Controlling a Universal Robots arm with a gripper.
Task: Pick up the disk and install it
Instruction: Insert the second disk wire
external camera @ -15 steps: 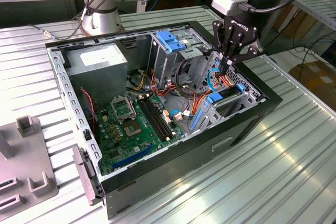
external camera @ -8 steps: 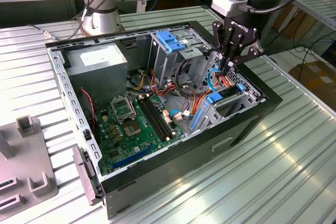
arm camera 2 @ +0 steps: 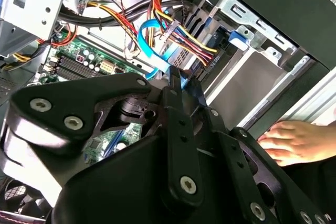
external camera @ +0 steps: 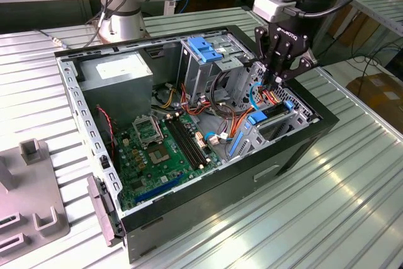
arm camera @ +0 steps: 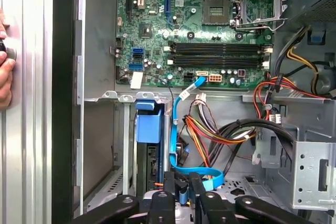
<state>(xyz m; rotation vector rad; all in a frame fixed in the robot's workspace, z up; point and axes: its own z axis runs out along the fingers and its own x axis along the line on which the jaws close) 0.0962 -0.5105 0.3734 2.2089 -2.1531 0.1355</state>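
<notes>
The disk (external camera: 257,118) stands on edge in the drive slot at the case's corner, at the exterior view's right. Its blue bracket (arm camera: 148,127) shows at the slot's mouth. My gripper (external camera: 278,80) hangs just above that slot, inside the open computer case (external camera: 208,187). The fingers (arm camera: 169,192) are drawn close together on the plug of a blue flat cable (arm camera: 176,129), which loops from the motherboard (arm camera: 210,51) to the back of the disk. In the second wrist view the same blue cable (arm camera 2: 155,40) runs up to the fingertips (arm camera 2: 176,80).
A person's hand (arm camera 2: 294,140) rests outside the case wall, also seen as fingers (arm camera: 5,61). Orange, red and black wire bundles (arm camera: 220,129) crowd the space beside the slot. A tall cage with a blue top (external camera: 204,48), a grey power box (external camera: 119,70) and a grey fixture (external camera: 31,200) stand nearby.
</notes>
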